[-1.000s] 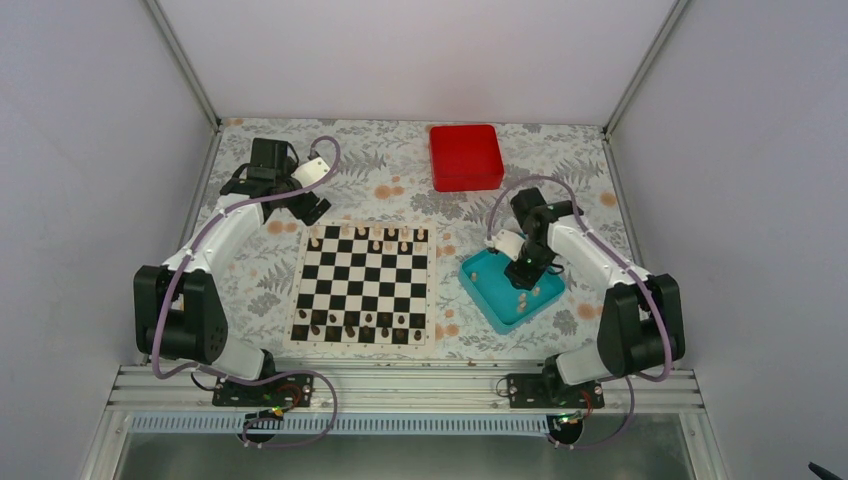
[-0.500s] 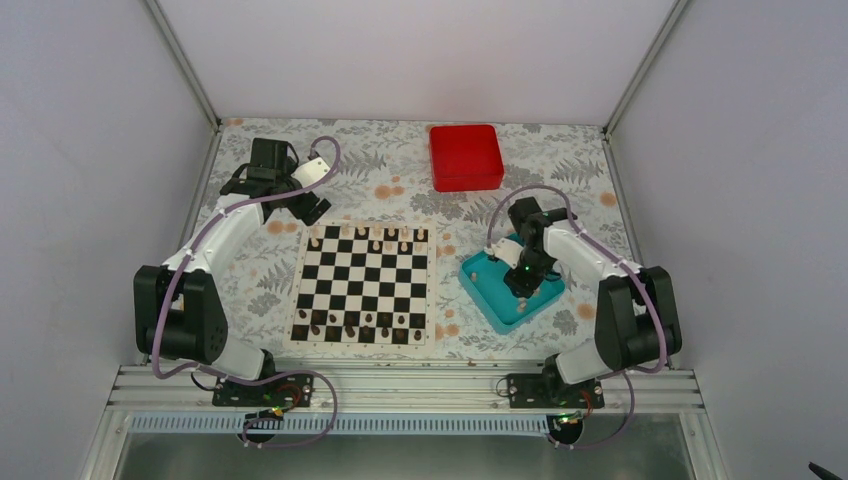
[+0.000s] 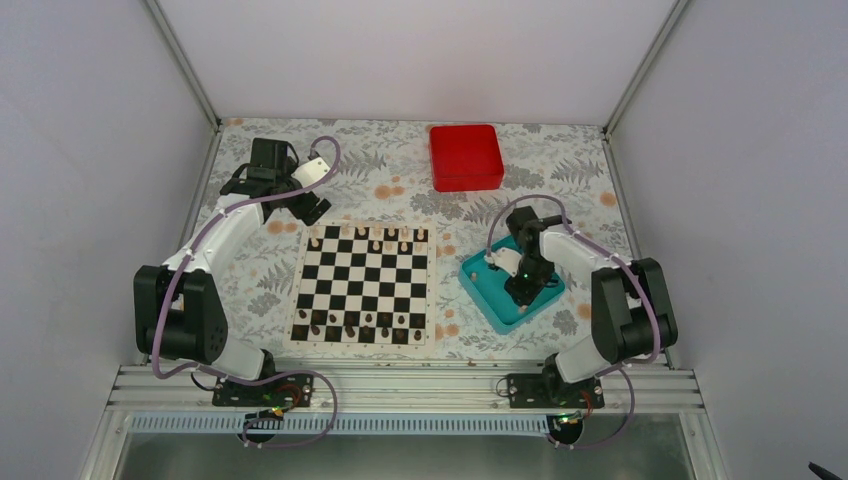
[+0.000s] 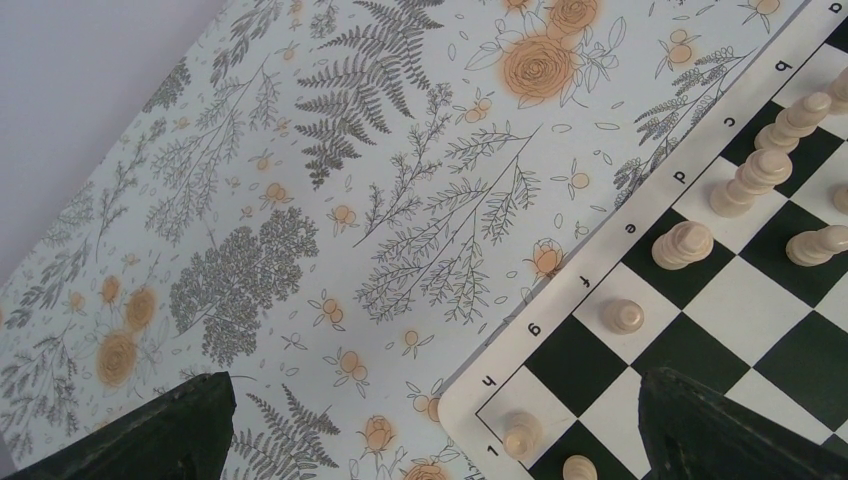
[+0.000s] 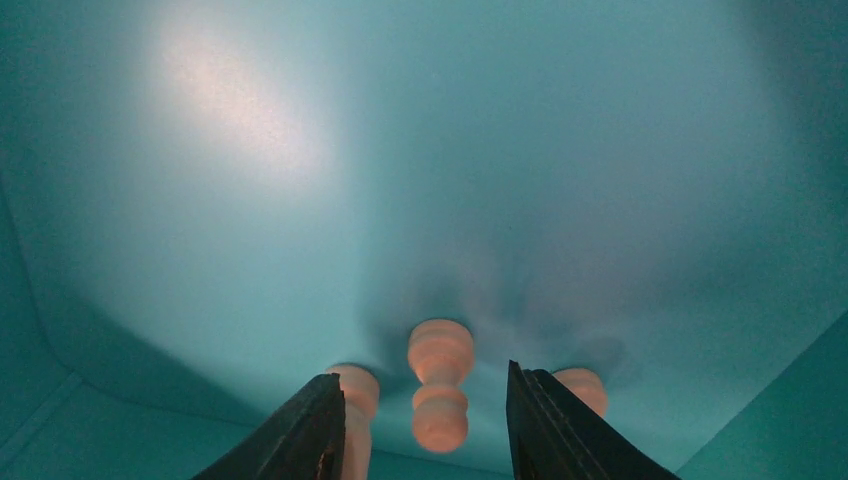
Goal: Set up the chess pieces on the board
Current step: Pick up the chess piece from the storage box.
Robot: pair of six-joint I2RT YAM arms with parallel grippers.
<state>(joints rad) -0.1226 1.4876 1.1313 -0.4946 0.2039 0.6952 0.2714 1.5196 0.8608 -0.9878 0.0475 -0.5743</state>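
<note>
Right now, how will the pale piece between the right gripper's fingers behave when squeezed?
The pale piece looks round and seems to lie on its side, so it may roll on the smooth teal tray. Small, probably light, rigid; it could squirt from the right gripper if pinched unevenly.

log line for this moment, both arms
left gripper: open, over the table by the board corner | right gripper: closing, low in teal tray, jaws either side of a pale chess piece

I read small letters a, b, c, d, e, f, g, h along the white border of the board (image 4: 607,255), and a 1 at its corner; nothing else legible
</note>
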